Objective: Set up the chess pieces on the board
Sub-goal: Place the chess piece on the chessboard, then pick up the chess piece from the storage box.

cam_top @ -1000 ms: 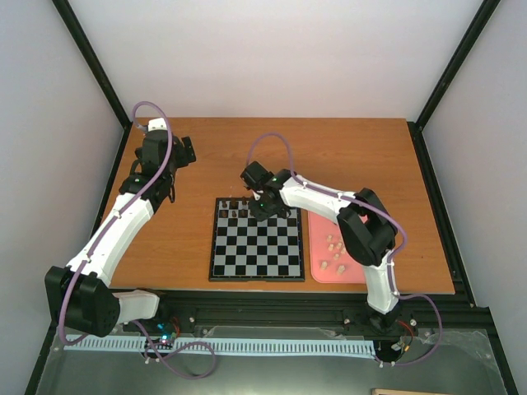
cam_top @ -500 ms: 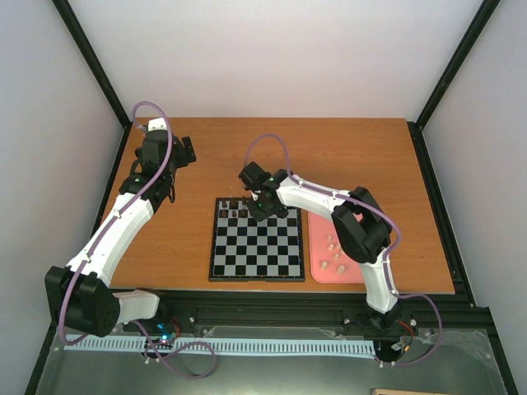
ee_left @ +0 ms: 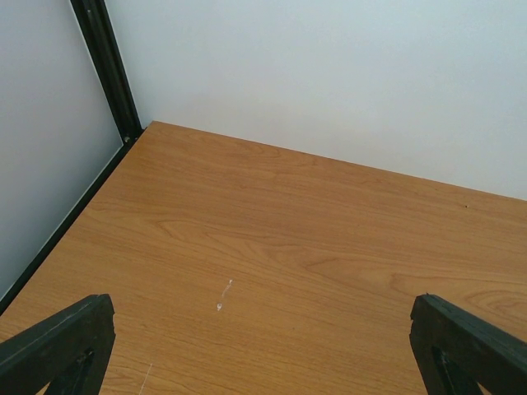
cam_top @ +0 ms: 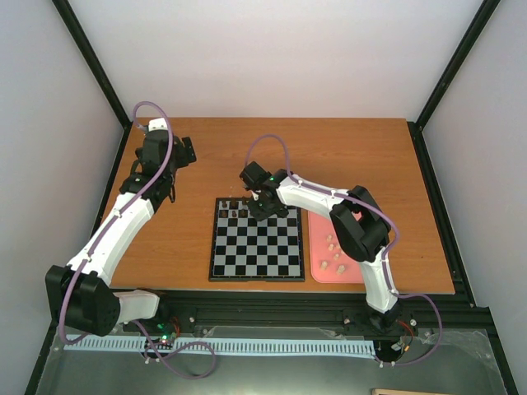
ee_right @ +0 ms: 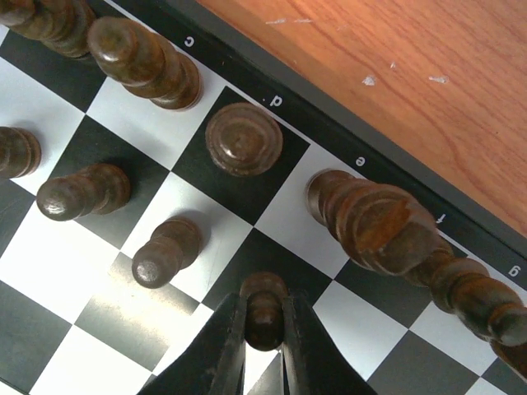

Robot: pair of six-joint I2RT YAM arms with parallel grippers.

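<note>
Right end effector (ee_right: 265,319) clenched on dark pawn (ee_right: 263,295), position nearly unchanged since earlier.

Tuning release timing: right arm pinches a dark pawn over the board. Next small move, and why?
Likely open the right fingers and release the dark pawn: it sits upright over the dark square in front of the e-file piece, lined up with the neighbouring pawns. Whether its base touches the board isn't visible.

A pink tray (cam_top: 316,247) lies on the brown wooden table (cam_top: 370,156).
</note>
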